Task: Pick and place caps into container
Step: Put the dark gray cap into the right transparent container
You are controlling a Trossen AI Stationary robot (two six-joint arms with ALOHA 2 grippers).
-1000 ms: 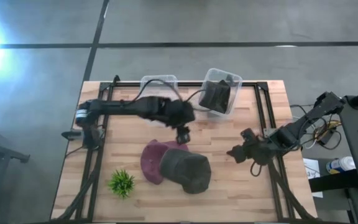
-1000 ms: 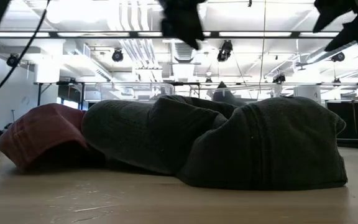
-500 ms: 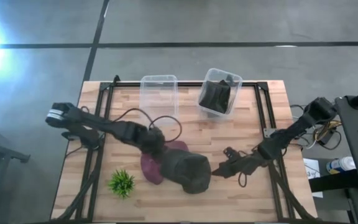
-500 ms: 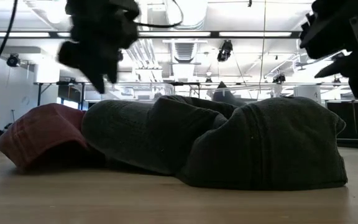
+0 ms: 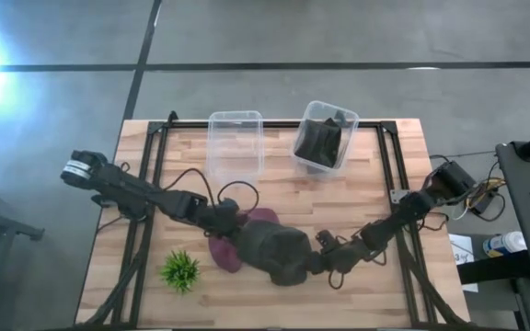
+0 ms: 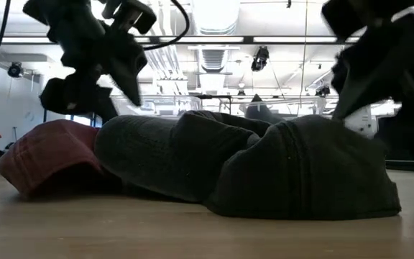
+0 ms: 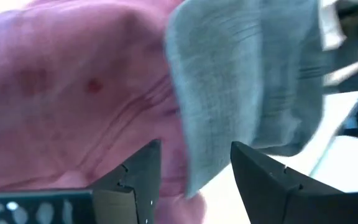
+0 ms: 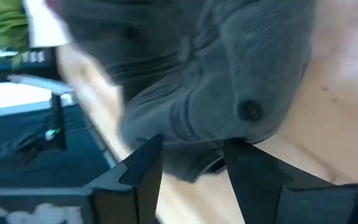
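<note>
A dark grey-olive cap lies on the table, overlapping a maroon cap on its left. In the low view the grey cap hides part of the maroon cap. Another dark cap sits in the right clear container. My left gripper is open at the seam between the two caps, and its fingers stand either side of the grey cap's edge. My right gripper is open at the grey cap's right end, close to its top button. My left gripper comes slanting down from the table's left, its open fingers straddling the grey cap's edge over the maroon cap; I cannot tell whether they touch. My right gripper comes low from the table's right, open around the grey cap's rim; I cannot tell whether it touches.
An empty clear container stands at the far edge, left of the filled one. A small green plant sits near the front left, close to the maroon cap. Black frame rails run along both sides of the table.
My left gripper has swung from near the containers toward the near edge and come down at the seam between the caps. My right gripper has moved left and down to the grey cap's right end. Both caps have stayed in place.
</note>
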